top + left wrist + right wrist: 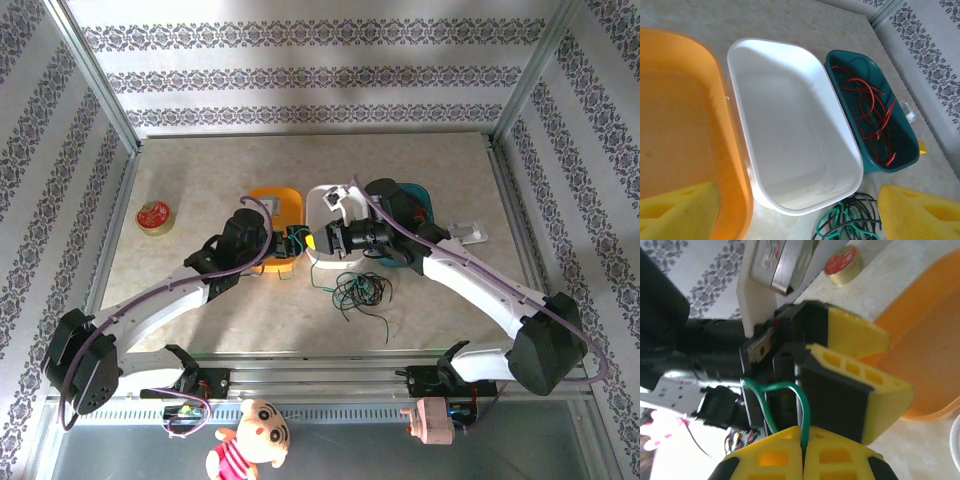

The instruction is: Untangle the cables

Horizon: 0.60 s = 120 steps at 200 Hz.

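A row of three trays is set on the desk (440,170): an orange tray (670,125), an empty white tray (790,125) and a teal tray (901,159) containing red cables (867,100). The left claw (797,200) is spread wide apart above them. The right claw (802,437) is pinched together on a loop of green cable (785,387). A green-and-black tangle (360,290) is seen on the desk before the trays. The loop is probably best gripped close to the pinch, then drawn out slowly.

Overhead looks down; close wrist views share orange tray (680,125).
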Each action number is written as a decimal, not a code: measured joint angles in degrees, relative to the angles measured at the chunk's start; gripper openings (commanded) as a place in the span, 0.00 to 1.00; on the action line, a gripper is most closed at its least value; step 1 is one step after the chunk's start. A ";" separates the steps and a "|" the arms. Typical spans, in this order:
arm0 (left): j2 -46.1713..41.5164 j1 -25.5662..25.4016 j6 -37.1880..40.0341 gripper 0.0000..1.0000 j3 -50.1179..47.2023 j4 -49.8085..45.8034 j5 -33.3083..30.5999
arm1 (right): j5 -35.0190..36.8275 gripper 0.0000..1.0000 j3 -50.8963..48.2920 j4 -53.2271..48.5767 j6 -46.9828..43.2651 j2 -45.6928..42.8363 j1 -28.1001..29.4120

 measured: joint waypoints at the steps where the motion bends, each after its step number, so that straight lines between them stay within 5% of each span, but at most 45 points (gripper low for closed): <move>1: 0.07 0.00 -0.22 0.81 0.00 0.04 0.07 | 0.37 0.00 0.00 0.11 0.00 0.00 0.15; 77: 1.99 -0.09 -12.46 0.81 -0.13 -1.29 -8.04 | 17.57 0.00 0.68 5.90 0.81 3.63 7.56; 120: -0.39 -1.31 -17.62 0.82 -0.13 -3.56 -15.74 | 18.71 0.00 -2.64 11.39 6.71 1.79 0.63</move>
